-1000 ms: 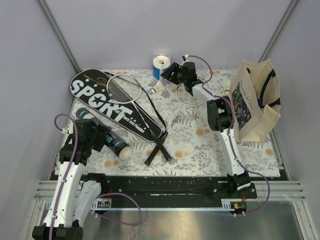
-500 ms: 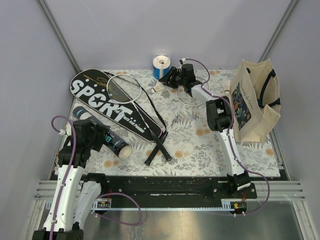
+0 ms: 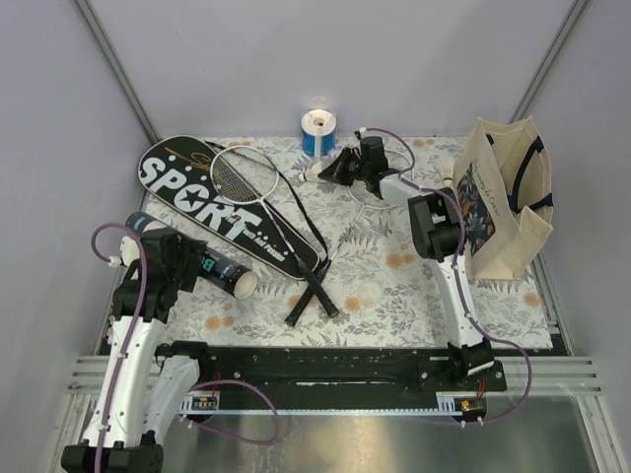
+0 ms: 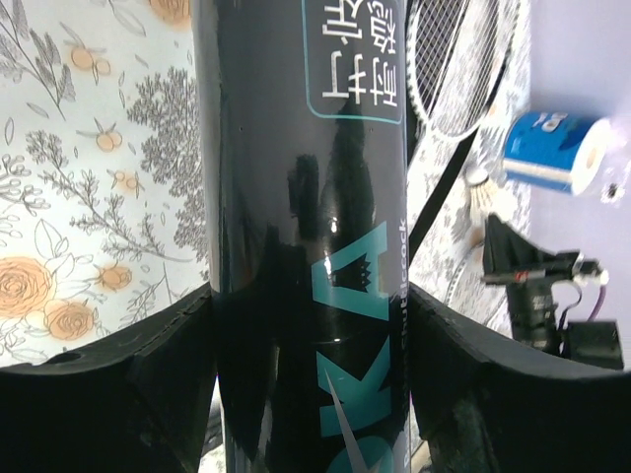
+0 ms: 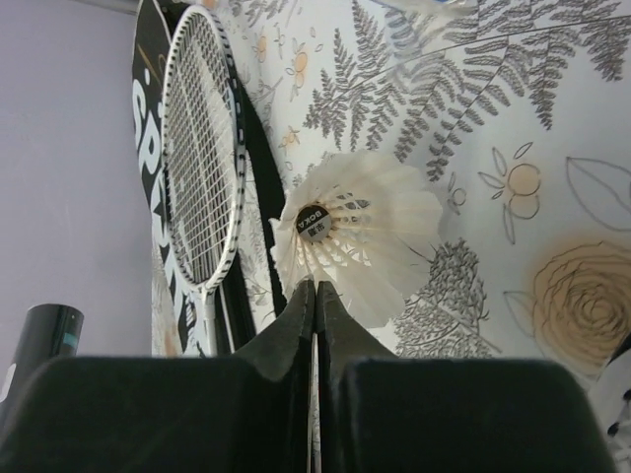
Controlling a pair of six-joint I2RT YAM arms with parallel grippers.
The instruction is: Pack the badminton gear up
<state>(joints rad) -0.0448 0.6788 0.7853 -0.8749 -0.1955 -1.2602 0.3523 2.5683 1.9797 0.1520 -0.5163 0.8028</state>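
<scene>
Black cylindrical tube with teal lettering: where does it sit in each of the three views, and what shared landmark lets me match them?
Top external: the black cylindrical tube lies angled at the left.
Left wrist: the tube fills the centre, top to bottom.
Right wrist: the tube is small, in the bottom-left corner.
Shared landmark: the white-framed racket head.

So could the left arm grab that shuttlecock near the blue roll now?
Probably not: the left gripper is shut on the black tube, and the shuttlecock lies far across, at the right gripper.
</scene>
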